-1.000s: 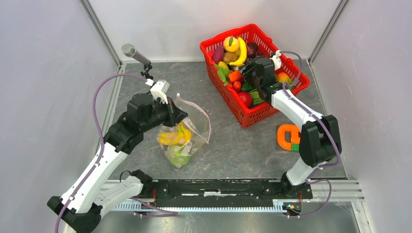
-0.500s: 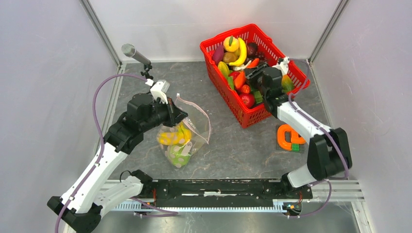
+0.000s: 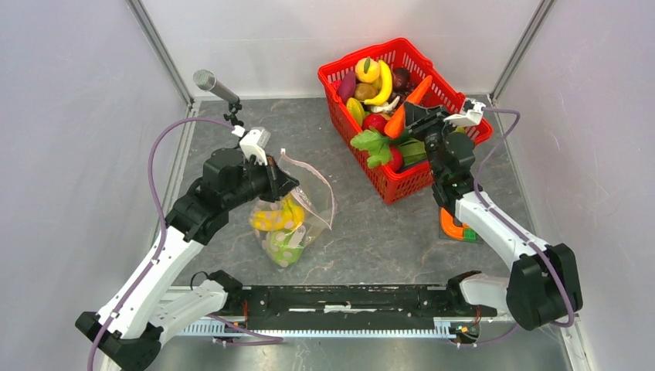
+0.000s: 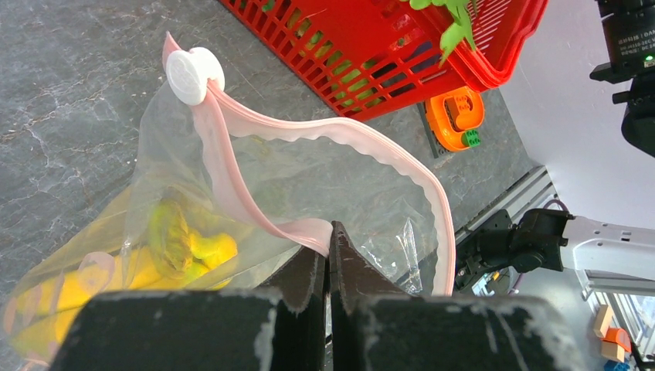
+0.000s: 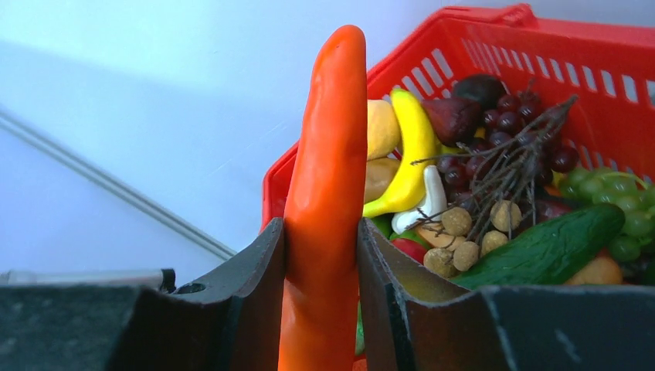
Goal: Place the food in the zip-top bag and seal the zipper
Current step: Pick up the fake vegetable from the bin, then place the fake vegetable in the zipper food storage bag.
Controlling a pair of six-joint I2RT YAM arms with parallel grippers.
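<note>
At the far right of the table (image 3: 371, 239), the carrot (image 3: 407, 104) is held in the air over the red basket (image 3: 363, 166). Its orange body points to the far side and its green leaves (image 3: 371, 147) hang to the near left. The right gripper (image 5: 320, 232) has it: the two fingers stand partly closed and press on both sides of the orange body, as the right wrist view shows.

On the near left, well apart from the basket, the zip-top bag (image 3: 297, 220) lies on the table with its mouth open. Inside it are a yellow banana bunch (image 3: 274, 219) and a white and green piece (image 3: 284, 249). The zipper (image 4: 371, 143) is a pale pink strip that curves around the open mouth, and a white round slider (image 4: 195, 73) sits at its far end. The left gripper (image 4: 328, 247) is fully closed and pinches the near side of this strip, so this side of the mouth is raised off the table.

More toy food stays in the basket: a banana (image 3: 384, 83), a yellow round fruit (image 3: 368, 69), dark grapes (image 5: 525, 116) and a green cucumber (image 5: 552, 247).

Near the basket, on its near right side, an orange and green block (image 4: 456, 116) lies on the table, partly hidden by the right arm in the top view. A microphone (image 3: 215, 85) stands at the far left corner.
</note>
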